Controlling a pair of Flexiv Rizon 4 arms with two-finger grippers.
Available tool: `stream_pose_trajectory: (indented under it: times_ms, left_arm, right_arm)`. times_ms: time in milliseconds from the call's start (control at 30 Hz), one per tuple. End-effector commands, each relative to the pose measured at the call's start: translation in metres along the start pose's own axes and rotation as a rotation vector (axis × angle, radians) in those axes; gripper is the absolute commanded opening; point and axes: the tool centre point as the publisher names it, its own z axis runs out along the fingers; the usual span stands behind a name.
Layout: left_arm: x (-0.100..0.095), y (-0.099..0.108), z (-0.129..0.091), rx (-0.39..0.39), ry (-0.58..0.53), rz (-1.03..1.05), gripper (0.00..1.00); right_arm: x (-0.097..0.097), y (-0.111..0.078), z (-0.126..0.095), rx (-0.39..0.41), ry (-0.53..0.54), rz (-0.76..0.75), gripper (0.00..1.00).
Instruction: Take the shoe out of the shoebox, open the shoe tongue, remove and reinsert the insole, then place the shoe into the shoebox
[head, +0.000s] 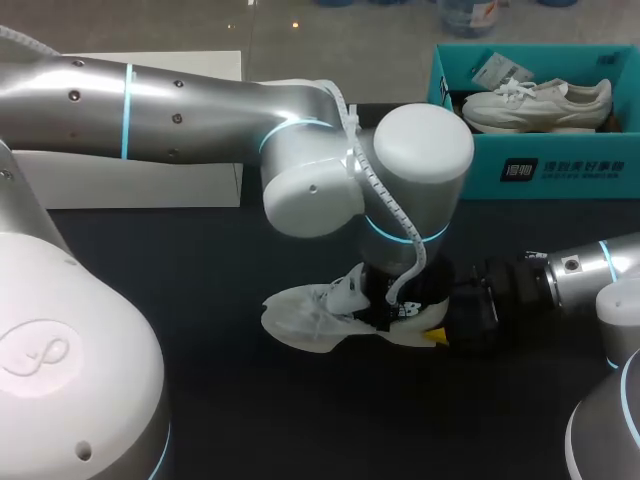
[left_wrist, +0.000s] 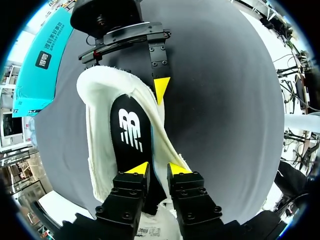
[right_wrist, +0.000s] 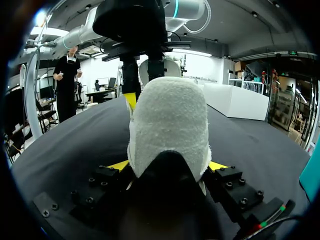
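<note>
The white shoe (head: 310, 315) stands on its sole on the dark worktop (head: 200, 380), toe toward my left and heel toward my right, well apart from the box. My right pincer (right_wrist: 167, 165) comes in low from the right and has the heel. In its own wrist view the fuzzy white heel fills the space between the two yellow tips, one pressed to each side, the fingers spread fairly wide. From the head view only one yellow tip (head: 436, 335) of it shows, at the heel's lower edge.

My left pincer (left_wrist: 157, 170) hangs straight down over the shoe's opening, at the side wall, where the black insole (left_wrist: 131, 130) meets the white lining. The insole lies flat inside the shoe. Whether this pincer has hold of the wall, the insole or nothing, I cannot tell, since the spot beneath it is dark and cut off. In the head view the left arm's wrist covers the opening and the pincer in part.

Farther off, at the far right of the worktop, stands the teal shoebox (head: 560, 165), open, with a second pale shoe (head: 535, 100) lying inside it.
</note>
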Motion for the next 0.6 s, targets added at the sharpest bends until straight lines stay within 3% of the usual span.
stream_pose_trajectory:
  times_ms: [33, 400, 600]
  left_arm:
    - [-0.001, -0.005, 0.001, -0.004, 0.007, 0.005, 0.35]
    - [-0.014, -0.012, 0.007, -0.006, 0.023, 0.009, 0.34]
    - [-0.013, -0.013, 0.029, -0.029, 0.058, 0.022, 0.35]
  right_arm:
    - [0.000, -0.002, 0.003, 0.004, 0.000, 0.001, 0.00]
    - [0.000, -0.002, 0.003, 0.004, 0.000, 0.001, 0.00]
    - [0.000, -0.002, 0.003, 0.004, 0.000, 0.001, 0.00]
